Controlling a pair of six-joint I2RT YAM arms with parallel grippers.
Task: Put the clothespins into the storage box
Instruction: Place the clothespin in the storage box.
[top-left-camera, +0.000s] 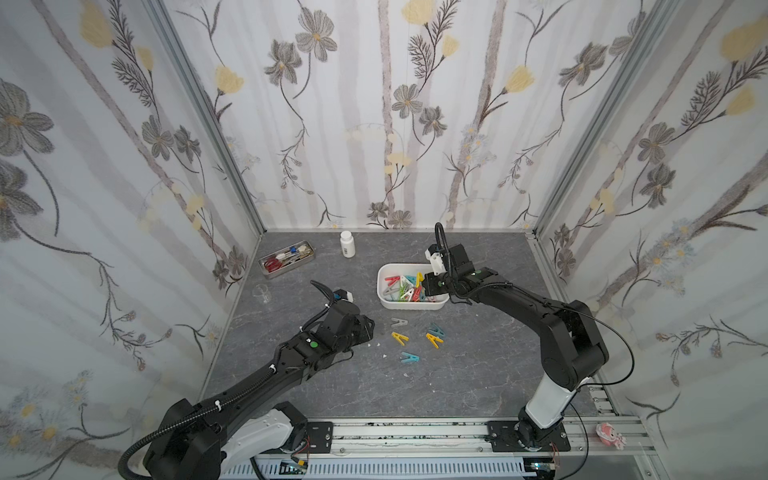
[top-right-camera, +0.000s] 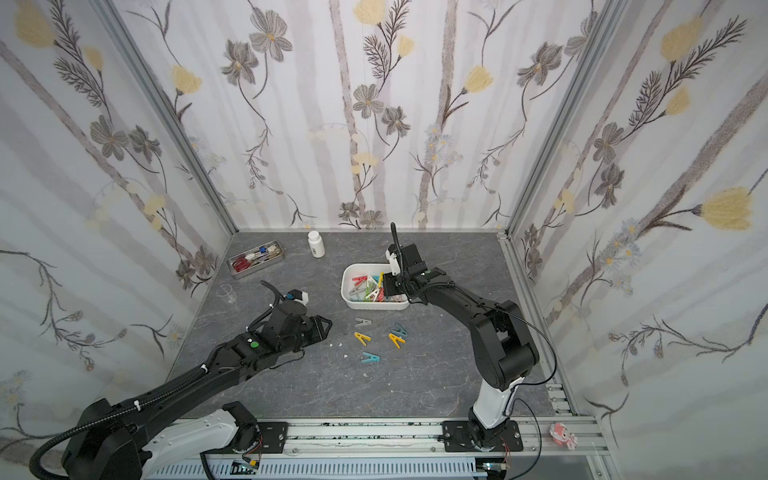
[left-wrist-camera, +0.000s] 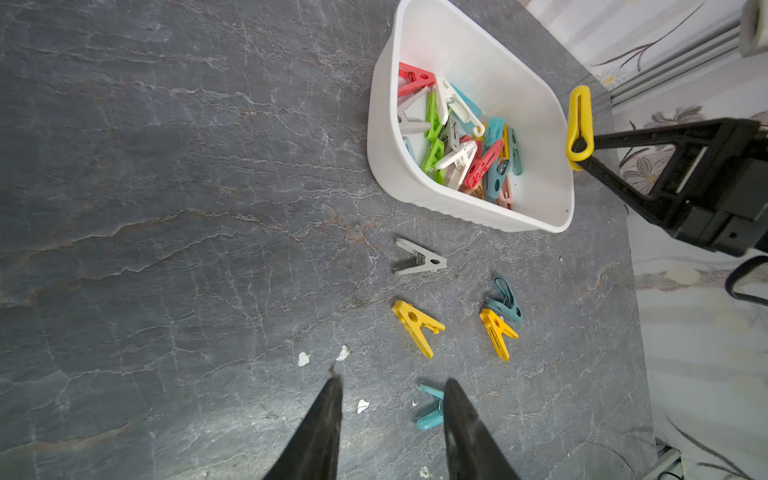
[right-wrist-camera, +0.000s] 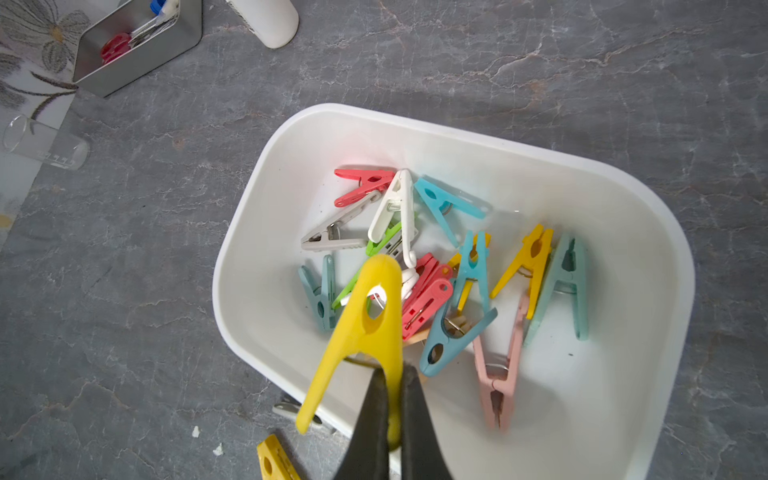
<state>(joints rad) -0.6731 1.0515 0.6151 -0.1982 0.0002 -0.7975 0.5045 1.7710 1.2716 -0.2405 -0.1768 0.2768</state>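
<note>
Jaws on the left gripper (left-wrist-camera: 392, 399) stand parted and empty, at nine o'clock of five loose clothespins (top-left-camera: 400, 338) on the table (top-left-camera: 457, 374). Beyond, at twelve o'clock of those, the right gripper (right-wrist-camera: 392, 372) pinches a yellow clothespin (right-wrist-camera: 353, 336) above the storage box (top-left-camera: 411, 305), others heaped inside. Dropping is the step in hand; next, those jaws probably must spread over the box.

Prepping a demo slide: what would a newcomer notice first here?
First, the bright yellow clothespin pinched in the shut right gripper, held over the white storage box and its multicoloured heap of pins. Next, five loose clothespins lie on the grey table on the robot's side of the box. The open, empty left gripper is poised near them.
</note>
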